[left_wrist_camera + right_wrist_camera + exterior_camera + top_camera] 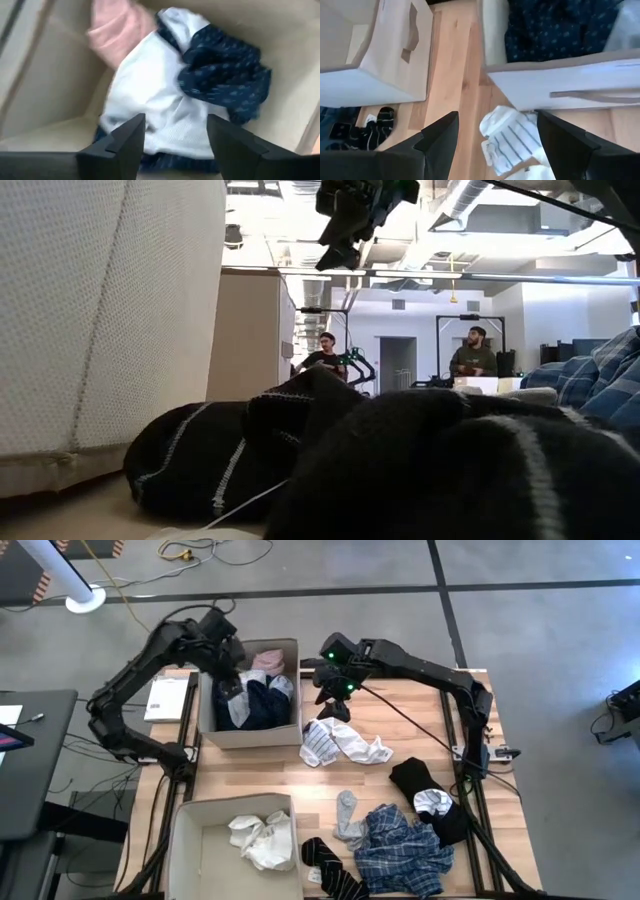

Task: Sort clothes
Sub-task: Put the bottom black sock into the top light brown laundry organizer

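Overhead, wooden worktop [270, 765] fills frame centre on grey floor [540, 630]; left gripper [175, 145] parted over clothes [165, 100], right gripper [497, 142] open, empty.

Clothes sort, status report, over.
Left gripper open over far box, white garment below. Right gripper open above striped garment on table. Nothing blocking.

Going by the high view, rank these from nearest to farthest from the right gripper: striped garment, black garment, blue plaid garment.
From the right gripper:
1. Striped garment, just below it beside the upper box.
2. Black garment, toward the table's right side.
3. Blue plaid garment, at the near edge.
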### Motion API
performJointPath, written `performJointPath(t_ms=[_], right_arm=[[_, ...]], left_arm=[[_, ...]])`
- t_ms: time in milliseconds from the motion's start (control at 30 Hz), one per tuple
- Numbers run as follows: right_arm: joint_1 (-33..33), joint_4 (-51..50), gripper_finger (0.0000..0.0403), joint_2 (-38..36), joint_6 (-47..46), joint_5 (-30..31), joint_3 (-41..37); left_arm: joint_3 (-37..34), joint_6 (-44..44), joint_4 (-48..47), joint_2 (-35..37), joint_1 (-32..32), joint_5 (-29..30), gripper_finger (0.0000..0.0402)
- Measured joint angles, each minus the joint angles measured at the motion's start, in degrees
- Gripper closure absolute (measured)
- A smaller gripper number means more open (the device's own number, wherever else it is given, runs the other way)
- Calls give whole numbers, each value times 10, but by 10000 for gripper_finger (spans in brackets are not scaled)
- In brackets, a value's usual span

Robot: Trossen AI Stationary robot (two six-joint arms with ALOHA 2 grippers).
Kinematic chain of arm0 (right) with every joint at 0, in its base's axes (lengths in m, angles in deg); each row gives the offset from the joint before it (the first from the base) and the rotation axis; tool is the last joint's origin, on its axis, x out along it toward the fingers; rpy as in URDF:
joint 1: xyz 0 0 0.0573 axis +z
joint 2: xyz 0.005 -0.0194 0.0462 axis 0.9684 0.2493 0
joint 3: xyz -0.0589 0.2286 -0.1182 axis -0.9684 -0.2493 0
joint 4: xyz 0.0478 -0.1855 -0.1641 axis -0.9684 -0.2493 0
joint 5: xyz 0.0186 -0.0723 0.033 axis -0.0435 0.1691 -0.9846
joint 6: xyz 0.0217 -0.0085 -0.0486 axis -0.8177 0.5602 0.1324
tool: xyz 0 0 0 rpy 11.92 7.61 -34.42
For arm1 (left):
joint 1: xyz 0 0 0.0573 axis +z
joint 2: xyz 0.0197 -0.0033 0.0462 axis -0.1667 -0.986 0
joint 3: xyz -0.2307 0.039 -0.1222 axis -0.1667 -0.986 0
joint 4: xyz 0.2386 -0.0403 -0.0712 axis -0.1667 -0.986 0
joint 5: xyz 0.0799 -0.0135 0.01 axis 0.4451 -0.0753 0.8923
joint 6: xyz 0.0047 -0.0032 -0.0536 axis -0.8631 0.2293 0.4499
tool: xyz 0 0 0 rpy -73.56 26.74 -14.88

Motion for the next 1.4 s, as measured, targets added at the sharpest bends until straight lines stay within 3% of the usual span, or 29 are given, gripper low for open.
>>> performJointPath(t_ms=[267, 500, 767, 933, 1133, 1400], right_arm=[[0, -79, 117, -49, 2, 1, 0], [11, -186, 117, -97, -35, 1, 0], [66, -243, 117, -134, -72, 16, 0], [116, -257, 117, -144, -89, 34, 0], [179, -273, 117, -148, -118, 76, 0], [282, -280, 117, -186, -177, 155, 0]], left_arm=[[54, 33, -37, 76, -44, 4, 187], [70, 73, 33, 163, -151, -21, 189], [67, 136, 92, 228, -267, -43, 189], [41, 154, 150, 247, -317, -78, 189], [-4, 123, 190, 245, -373, -79, 189], [-110, 121, 265, 287, -427, -78, 189]])
